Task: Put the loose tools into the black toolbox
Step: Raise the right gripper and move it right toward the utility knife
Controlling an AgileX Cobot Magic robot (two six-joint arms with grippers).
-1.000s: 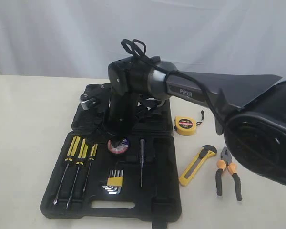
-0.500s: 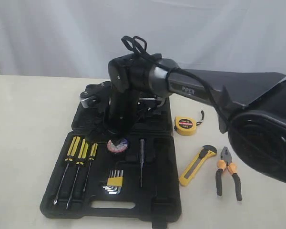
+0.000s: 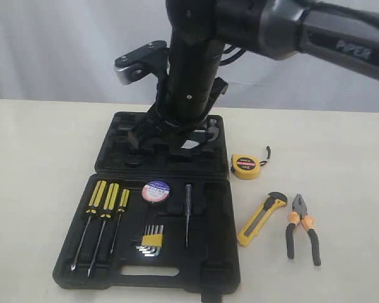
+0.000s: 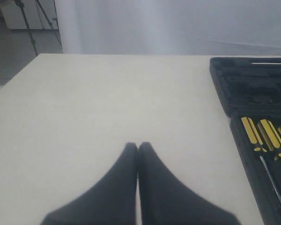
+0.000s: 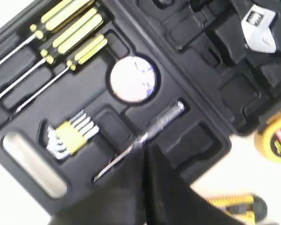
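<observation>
My right gripper (image 5: 144, 151) is pressed together with nothing between its fingers, and it hangs above the open black toolbox (image 3: 76, 265). My left gripper (image 4: 137, 146) is also pressed together and empty. It hovers over bare table (image 3: 38, 158) off the toolbox's 9 o'clock side.

With the toolbox as the dial in the exterior view, the widest free table lies at 9 o'clock. At 12 o'clock the table ends against a white curtain (image 3: 63, 50). At 6 o'clock the toolbox runs to the picture's edge, so the table's rim there is cut off. At 3 o'clock a narrow strip of table separates the box wall from the utility knife (image 3: 261, 218). The pliers (image 3: 302, 233) lie just beyond the knife, apart from it. The tape measure (image 3: 247, 166) sits at 2 o'clock, just beside the hinge corner.

The tape roll (image 3: 156, 190) lies in a round recess inside the toolbox. It has screwdrivers (image 3: 104, 202) at its 9 o'clock, a slim probe (image 3: 187, 218) at its 4 o'clock and hex keys (image 3: 153, 241) at its 6 o'clock.

My right arm covers much of the lid (image 3: 123, 136), and my black fingers are hard to pick out against it. In the right wrist view my fingers hide part of the knife, the tape measure is cut off, and the roll's label print is blurred. A silver wrench (image 5: 255, 26) shows in the lid.
</observation>
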